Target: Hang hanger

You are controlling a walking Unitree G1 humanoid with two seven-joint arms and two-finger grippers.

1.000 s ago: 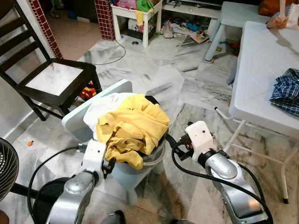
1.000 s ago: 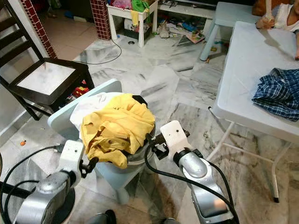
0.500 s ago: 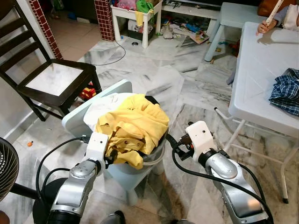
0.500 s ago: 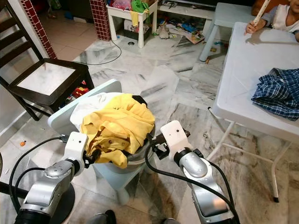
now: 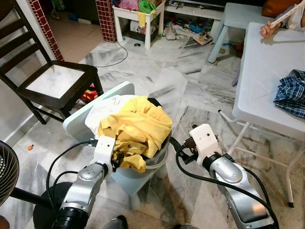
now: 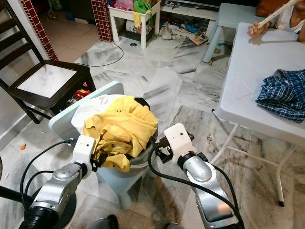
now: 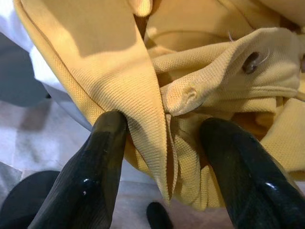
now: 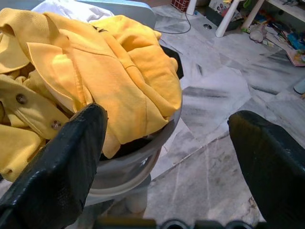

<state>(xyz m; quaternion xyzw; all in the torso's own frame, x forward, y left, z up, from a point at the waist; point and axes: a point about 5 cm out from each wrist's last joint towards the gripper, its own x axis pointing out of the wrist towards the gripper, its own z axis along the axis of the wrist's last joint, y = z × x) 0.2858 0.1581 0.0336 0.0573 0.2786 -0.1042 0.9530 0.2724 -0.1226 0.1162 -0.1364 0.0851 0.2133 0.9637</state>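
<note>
Left pincer (image 7: 164,157) open, straddling yellow shirt (image 5: 136,126)

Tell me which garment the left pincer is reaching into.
The yellow shirt heaped on the bin, with the left pincer open around its fold; the white cloth lies behind, the plaid shirt on the table.

A: How many items do you count?
B: You have one yellow shirt (image 5: 136,128), one white bin (image 5: 136,175), one dark chair (image 5: 52,83), one desk (image 5: 267,71), one plaid garment (image 5: 290,93).

A dark wooden chair (image 5: 52,81) and a white folding table (image 5: 267,71) flank the grey-veined marble floor (image 5: 190,90).
</note>
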